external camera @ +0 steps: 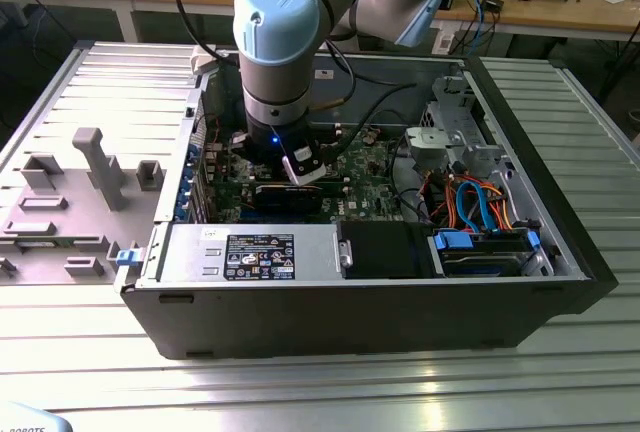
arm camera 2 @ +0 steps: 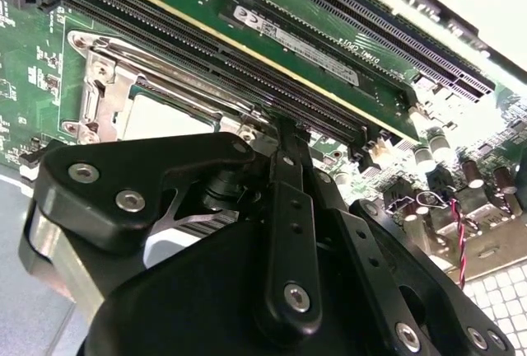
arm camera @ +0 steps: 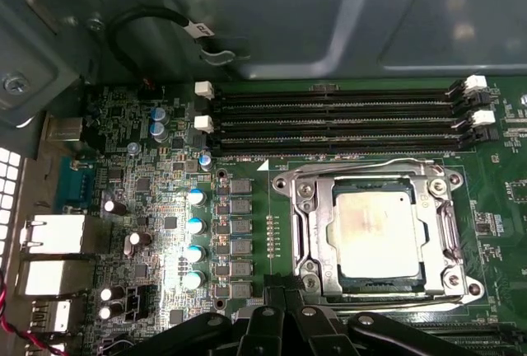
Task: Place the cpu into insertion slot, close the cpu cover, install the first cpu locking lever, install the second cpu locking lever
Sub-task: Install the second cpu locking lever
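The cpu (arm camera: 375, 234), a flat square chip with a dull silver top, lies in the insertion slot (arm camera: 317, 236) on the green board. The cpu cover (arm camera: 434, 232), a silvery frame, lies down flat around the chip. Thin wire levers (arm camera: 354, 166) run along the socket's edges. My gripper (arm camera: 284, 294) is shut with nothing seen between its black fingers, its tip just off one corner of the socket. In the second wrist view the gripper (arm camera 2: 276, 125) points at the board between the cpu (arm camera 2: 160, 117) and a bank of memory slots. In the exterior view the gripper (external camera: 290, 174) reaches down into the computer case.
Long black memory slots (arm camera: 338, 117) flank the socket. Rows of capacitors (arm camera: 196, 236) and rear ports (arm camera: 53, 236) stand beside it. The case walls (external camera: 520, 122), a drive cage (external camera: 455, 137), a power supply (external camera: 250, 252) and blue cables (external camera: 475, 202) surround the board.
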You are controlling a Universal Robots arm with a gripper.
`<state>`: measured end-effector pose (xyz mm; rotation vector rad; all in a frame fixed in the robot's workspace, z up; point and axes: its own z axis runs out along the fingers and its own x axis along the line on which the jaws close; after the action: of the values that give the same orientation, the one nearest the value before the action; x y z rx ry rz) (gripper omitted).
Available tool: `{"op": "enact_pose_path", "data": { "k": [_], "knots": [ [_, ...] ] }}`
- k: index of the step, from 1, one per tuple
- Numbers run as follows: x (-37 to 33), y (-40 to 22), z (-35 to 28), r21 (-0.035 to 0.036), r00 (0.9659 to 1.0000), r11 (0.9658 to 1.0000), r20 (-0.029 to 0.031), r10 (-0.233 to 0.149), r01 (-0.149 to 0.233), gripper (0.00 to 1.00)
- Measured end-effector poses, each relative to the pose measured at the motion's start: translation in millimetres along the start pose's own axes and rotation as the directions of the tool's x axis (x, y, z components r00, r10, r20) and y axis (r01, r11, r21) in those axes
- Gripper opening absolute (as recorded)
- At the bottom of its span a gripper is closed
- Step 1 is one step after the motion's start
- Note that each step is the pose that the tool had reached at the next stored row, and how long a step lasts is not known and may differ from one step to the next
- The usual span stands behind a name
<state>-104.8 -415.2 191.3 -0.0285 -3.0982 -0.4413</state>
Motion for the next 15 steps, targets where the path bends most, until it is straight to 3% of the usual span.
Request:
{"op": "enact_pose_path", "data": {
  "k": [2, 4, 12, 15],
  "knots": [
    [0.0, -0.4, 0.9, -0.0018, 1.0, 1.0, -0.0003, 0.0, 0.0, 0.11],
    [0.3, -0.8, 0.7, -0.0212, 1.0, 0.9998, -0.0009, 0.0, 0.0, 0.11],
    [0.0, -0.5, 1.4, -0.0225, 1.0, 0.9997, -0.0008, 0.0, 0.0, 0.11],
    [0.0, 0.4, -1.5, -0.0229, 1.0, 0.9997, 0.0001, 0.0, 0.0, 0.11]
  ]
}}
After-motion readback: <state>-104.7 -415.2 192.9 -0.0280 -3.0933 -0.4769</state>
